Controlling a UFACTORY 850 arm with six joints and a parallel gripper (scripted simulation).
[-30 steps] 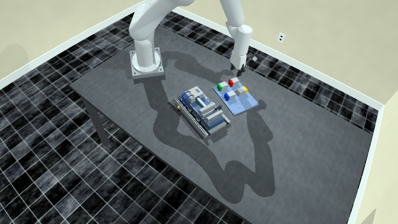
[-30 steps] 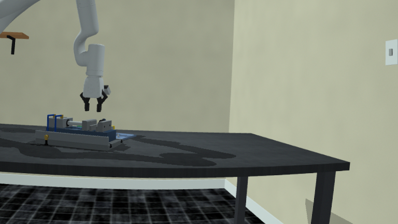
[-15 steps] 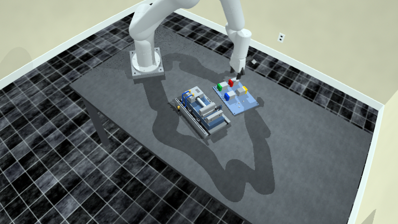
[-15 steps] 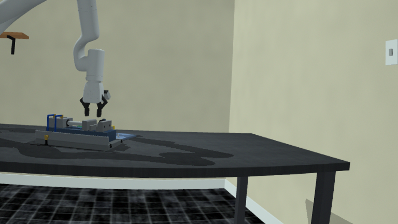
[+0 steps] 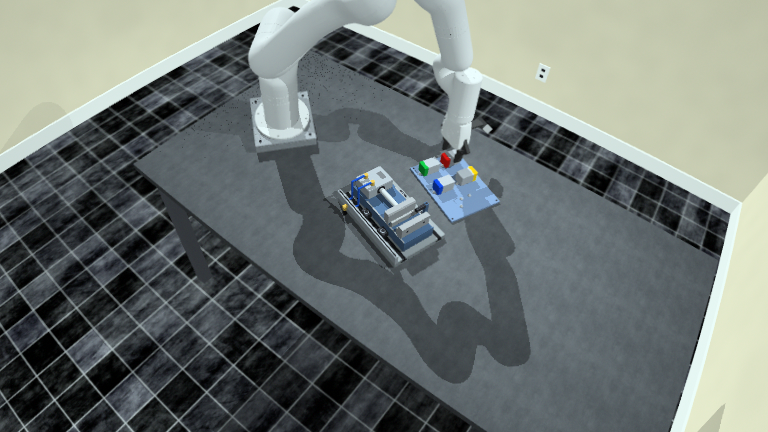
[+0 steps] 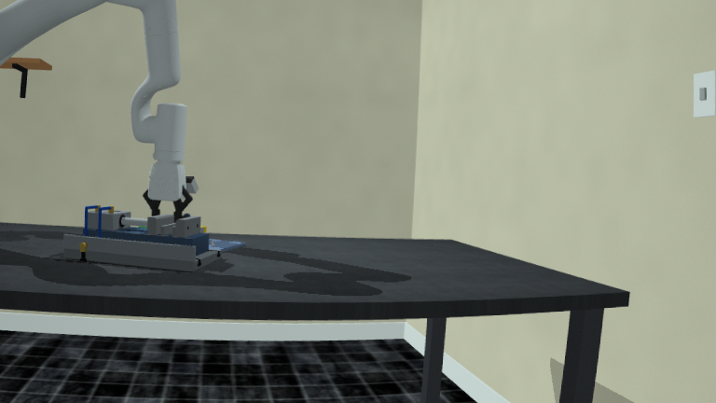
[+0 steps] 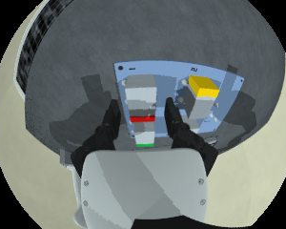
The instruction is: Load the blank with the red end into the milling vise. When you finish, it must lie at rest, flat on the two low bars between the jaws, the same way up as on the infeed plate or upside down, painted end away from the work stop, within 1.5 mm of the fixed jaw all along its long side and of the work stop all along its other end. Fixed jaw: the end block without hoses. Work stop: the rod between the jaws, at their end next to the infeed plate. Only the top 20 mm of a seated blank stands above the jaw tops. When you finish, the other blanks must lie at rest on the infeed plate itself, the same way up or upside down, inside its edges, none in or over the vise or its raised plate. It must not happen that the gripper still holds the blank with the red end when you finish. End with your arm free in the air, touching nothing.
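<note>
The blank with the red end (image 5: 445, 159) lies on the blue infeed plate (image 5: 455, 189) at its far edge. In the wrist view its red end (image 7: 142, 118) and grey body (image 7: 141, 94) show between my fingers. My gripper (image 5: 456, 151) is open and low over this blank, with one finger on each long side (image 7: 141, 116), and neither finger presses on it. From the side, the fingers (image 6: 166, 209) reach about jaw-top height behind the vise (image 6: 147, 235). The vise (image 5: 390, 206) stands left of the plate, with nothing between its jaws.
A green-ended blank (image 5: 427, 167) lies in line with the red one, close to its red end. A blue-ended blank (image 5: 443, 183) and a yellow-ended blank (image 5: 467, 175) lie nearer on the plate. Blue hoses (image 5: 356, 186) rise at the vise's far end.
</note>
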